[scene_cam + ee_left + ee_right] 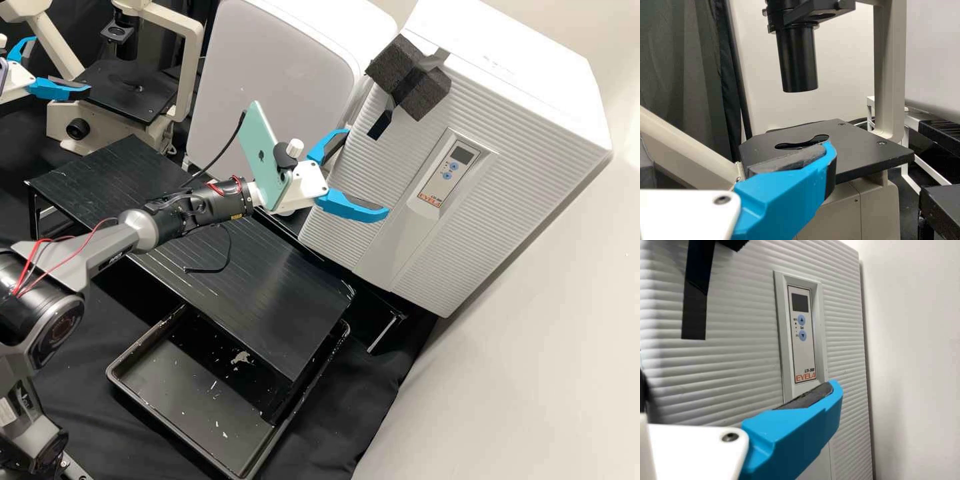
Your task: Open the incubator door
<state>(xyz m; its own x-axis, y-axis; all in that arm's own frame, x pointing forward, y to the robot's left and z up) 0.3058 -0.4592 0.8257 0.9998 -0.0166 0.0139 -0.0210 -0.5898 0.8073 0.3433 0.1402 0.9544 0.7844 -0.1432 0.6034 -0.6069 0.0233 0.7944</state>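
Observation:
The white incubator (520, 87) has its ribbed front door (373, 160) closed, with a control panel (448, 172) on it. Black foam (408, 77) is taped near the door's upper left. At the door's left side in the high view, my right gripper (367, 175) is open with nothing between its fingers; contact with the door cannot be told. In the right wrist view a blue finger of the right gripper (795, 432) overlaps the door (740, 360) below the panel (802, 335). My left gripper (61, 65) is open by the microscope, one finger (785, 195) showing before the stage in its wrist view.
A microscope (127, 90) stands at the back left, its black stage (865, 150) near the left gripper. Another white appliance (273, 80) is beside the incubator. A black slatted stand (287, 300) lies below the right arm, over a black tray (160, 427). A wall (533, 373) borders the right.

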